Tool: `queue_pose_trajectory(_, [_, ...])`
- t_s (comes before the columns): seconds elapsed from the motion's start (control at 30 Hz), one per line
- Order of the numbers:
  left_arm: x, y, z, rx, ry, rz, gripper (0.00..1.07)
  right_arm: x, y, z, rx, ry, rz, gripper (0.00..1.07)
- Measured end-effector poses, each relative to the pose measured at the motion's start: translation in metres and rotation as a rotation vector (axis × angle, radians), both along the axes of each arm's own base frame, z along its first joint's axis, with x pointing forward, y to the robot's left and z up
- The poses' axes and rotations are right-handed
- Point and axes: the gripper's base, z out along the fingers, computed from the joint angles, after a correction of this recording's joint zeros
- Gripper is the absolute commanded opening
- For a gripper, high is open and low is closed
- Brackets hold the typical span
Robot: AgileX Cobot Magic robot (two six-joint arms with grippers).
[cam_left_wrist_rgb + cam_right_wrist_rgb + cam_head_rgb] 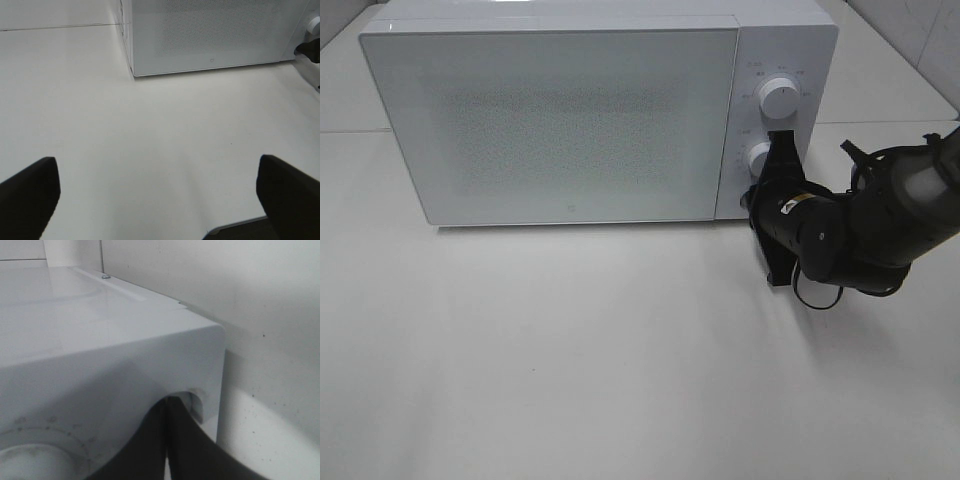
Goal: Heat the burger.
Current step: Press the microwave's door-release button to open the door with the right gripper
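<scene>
The right arm (pixel 880 220) comes in from the right edge of the high view, its dark links folded into a bend before the wrist (pixel 820 235), and the right gripper (pixel 782 150) is rolled onto its side and points away toward the far side of the scene. Its two black fingers (pixel 150 450) lie pressed flat together along their whole length, with no gap and nothing between them. The left gripper (pixel 160 200) has its jaws spread wide, one dark finger (pixel 30 192) at each lower corner of its own wrist view, and it holds nothing.
</scene>
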Motion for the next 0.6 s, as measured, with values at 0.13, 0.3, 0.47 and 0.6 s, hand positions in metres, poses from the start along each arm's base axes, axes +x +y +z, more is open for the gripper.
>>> queue_pose_trajectory(0.13, [0.0000,0.0000,0.0000,0.000,0.000,0.000,1.00,0.0032,0.0016,-0.0065,0.006,0.007,-0.023,0.00])
queue_pose_trajectory(0.3, [0.0000,0.0000,0.0000,0.000,0.000,0.000,1.00,0.0033,0.0018,-0.0071,0.006,0.005,-0.024,0.00])
queue_pose_trajectory(0.47, [0.0000,0.0000,0.0000,0.000,0.000,0.000,1.00,0.0033,0.0018,-0.0071,0.006,0.005,-0.024,0.00])
queue_pose_trajectory(0.6, [0.0000,0.0000,0.0000,0.000,0.000,0.000,1.00,0.0033,0.0018,-0.0071,0.006,0.005,-0.024,0.00])
